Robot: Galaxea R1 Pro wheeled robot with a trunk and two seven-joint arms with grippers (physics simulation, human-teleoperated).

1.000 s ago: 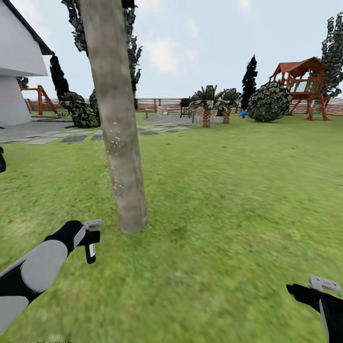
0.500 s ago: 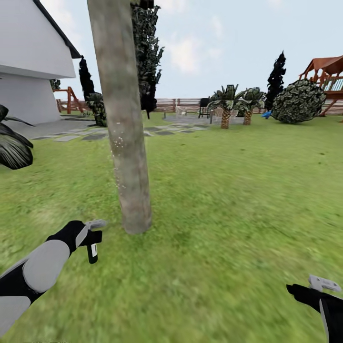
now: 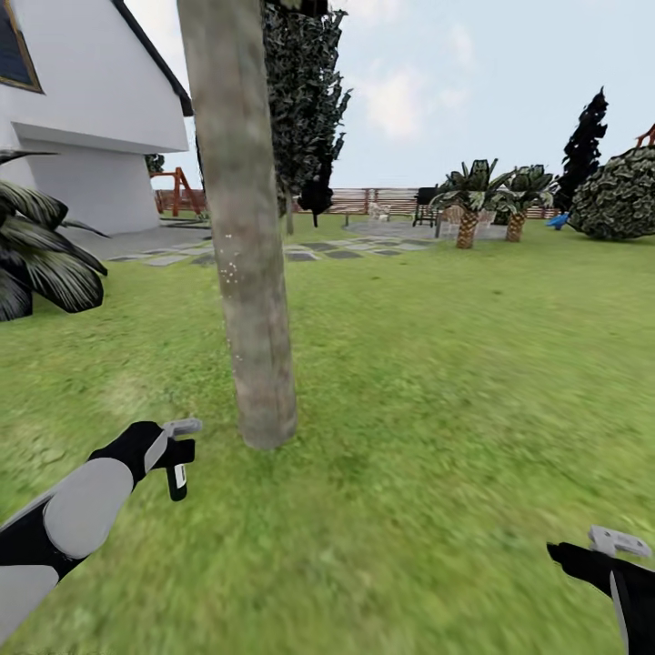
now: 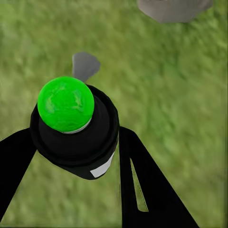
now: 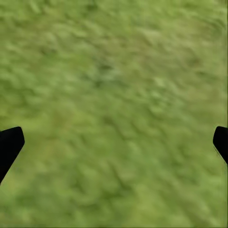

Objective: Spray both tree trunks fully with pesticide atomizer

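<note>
One tree trunk [image 3: 247, 255], thick and grey-brown, rises from the grass floor [image 3: 437, 391] just ahead and left of centre. A few white specks of pesticide [image 3: 231, 269] dot its left side at mid height. My left gripper [image 3: 178, 448] is shut on the pesticide atomizer [image 3: 175, 479], a small black sprayer hanging down, left of the trunk's base. In the left wrist view the atomizer [image 4: 76, 137] shows a green round cap between the black fingers [image 4: 142, 185], with the trunk base [image 4: 173, 7] beyond. My right gripper [image 3: 620, 542] is low at the right, open over bare grass [image 5: 114, 95].
A white house [image 3: 82, 118] and a dark broad-leaved plant [image 3: 41, 259] stand at the left. Grey stone paving [image 3: 309, 250], short palms [image 3: 468, 205], a round bush [image 3: 623, 196] and the wooden fence [image 3: 382, 198] lie far behind. Open lawn spreads to the right.
The camera has turned left: trunk, house and palms have slid rightward in view and the wooden playset has left the picture. Both arms hold the same pose.
</note>
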